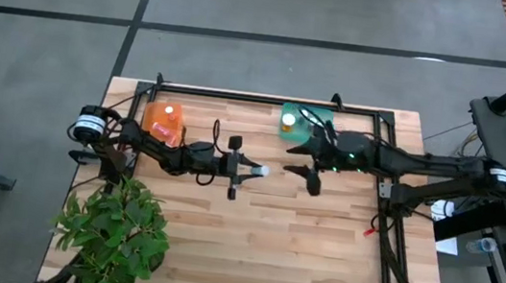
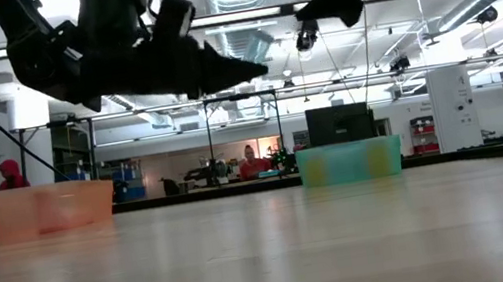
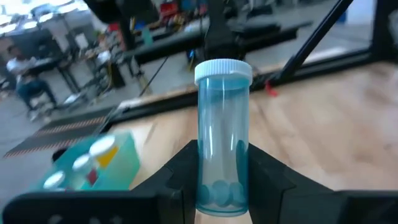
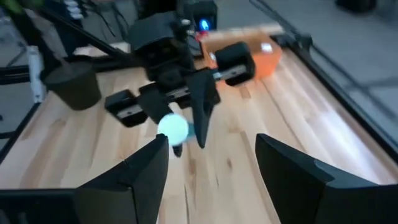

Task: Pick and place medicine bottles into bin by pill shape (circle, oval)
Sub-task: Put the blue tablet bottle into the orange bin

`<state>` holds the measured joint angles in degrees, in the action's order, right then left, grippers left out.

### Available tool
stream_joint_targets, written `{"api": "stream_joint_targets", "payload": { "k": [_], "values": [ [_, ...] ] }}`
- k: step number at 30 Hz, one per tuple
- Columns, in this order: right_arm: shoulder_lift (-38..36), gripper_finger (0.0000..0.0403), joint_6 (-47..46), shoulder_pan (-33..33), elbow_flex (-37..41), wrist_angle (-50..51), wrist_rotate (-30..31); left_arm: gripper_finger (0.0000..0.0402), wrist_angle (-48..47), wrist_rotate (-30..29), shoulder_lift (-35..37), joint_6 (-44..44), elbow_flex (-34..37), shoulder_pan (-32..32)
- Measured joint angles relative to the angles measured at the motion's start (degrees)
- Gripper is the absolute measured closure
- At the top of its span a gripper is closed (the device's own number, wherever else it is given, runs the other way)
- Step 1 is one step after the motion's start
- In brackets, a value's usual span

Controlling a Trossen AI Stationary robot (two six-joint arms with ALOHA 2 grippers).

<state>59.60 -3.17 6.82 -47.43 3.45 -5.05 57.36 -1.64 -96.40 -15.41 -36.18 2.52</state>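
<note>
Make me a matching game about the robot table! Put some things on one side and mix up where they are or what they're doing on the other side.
Things:
1. clear blue bottle
2. right gripper
3. orange bin
4. plant

Places or states:
A. at the table's near left corner
B. open, holding nothing
C. at the far edge, behind the left arm
D. held in the left gripper, white cap pointing away from the arm

Pairs: 1-D, 2-B, 3-C, 4-A
</note>
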Motion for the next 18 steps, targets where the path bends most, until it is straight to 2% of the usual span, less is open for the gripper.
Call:
{"api": "stream_joint_targets", "payload": {
  "k": [5,10,14,18],
  "values": [
    [-5.8,0.0177,4.2,-2.4,9.4,-11.6,0.1,0.0318,6.0,5.4,0.0,0.1,0.0,0.0],
    [-6.4,0.0177,7.8,-4.9,18.7,-28.0,0.3,0.0318,10.3,9.2,0.0,0.1,-0.3,0.0],
    [-3.4,0.0177,9.2,-6.0,23.8,-43.4,0.2,0.0318,11.7,9.5,0.0,2.0,-0.7,0.0],
    [3.6,0.0177,12.7,-6.7,25.8,-57.5,0.1,0.0318,11.8,9.5,0.0,3.0,-1.8,0.0]
  ]
}}
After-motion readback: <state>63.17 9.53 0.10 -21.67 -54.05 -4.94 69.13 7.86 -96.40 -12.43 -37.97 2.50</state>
